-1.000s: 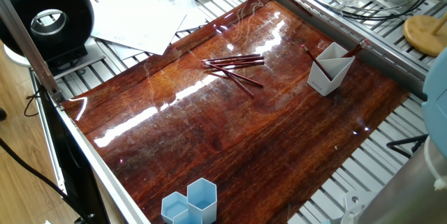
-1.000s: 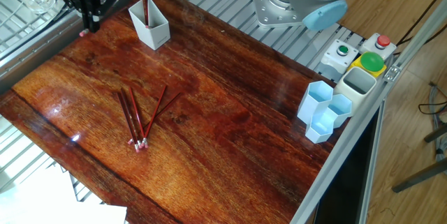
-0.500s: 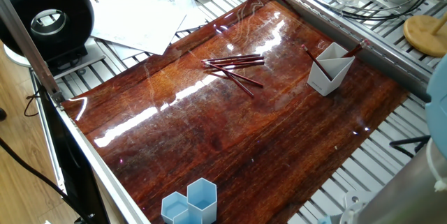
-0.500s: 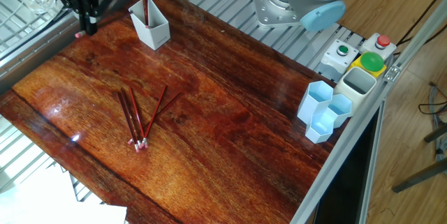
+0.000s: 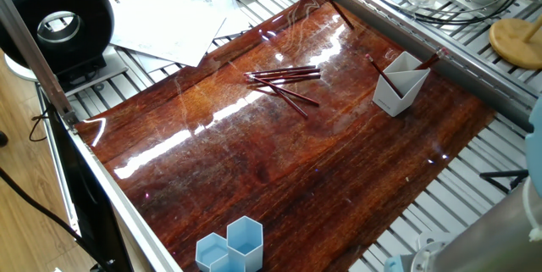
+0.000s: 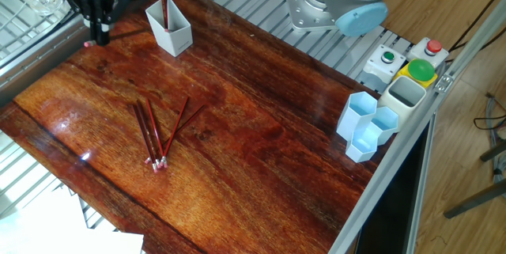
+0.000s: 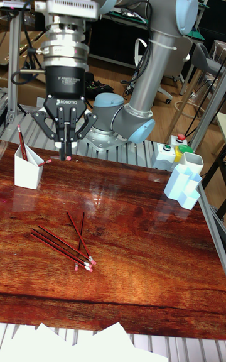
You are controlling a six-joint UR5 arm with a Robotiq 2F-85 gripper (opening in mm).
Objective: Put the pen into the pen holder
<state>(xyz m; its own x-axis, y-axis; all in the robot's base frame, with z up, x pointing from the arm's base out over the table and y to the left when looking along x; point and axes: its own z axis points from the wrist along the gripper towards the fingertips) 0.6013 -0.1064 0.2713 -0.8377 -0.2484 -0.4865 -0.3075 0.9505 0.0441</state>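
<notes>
The white pen holder stands near the far edge of the wooden table with pens leaning in it. My gripper hangs just beside the holder, over the table's edge. It is shut on a dark red pen whose pink eraser end points down, well above the wood. Several more pens lie in a loose bundle on the middle of the table. The gripper body is outside the frame in the one fixed view.
Light blue hexagonal cups stand at the table's opposite corner, with a button box beside them. Papers and a black round device lie off one side. The robot base sits behind the table.
The gripper with its pen has shifted only a little. The held pen now shows in the one fixed view, which it did not before.
</notes>
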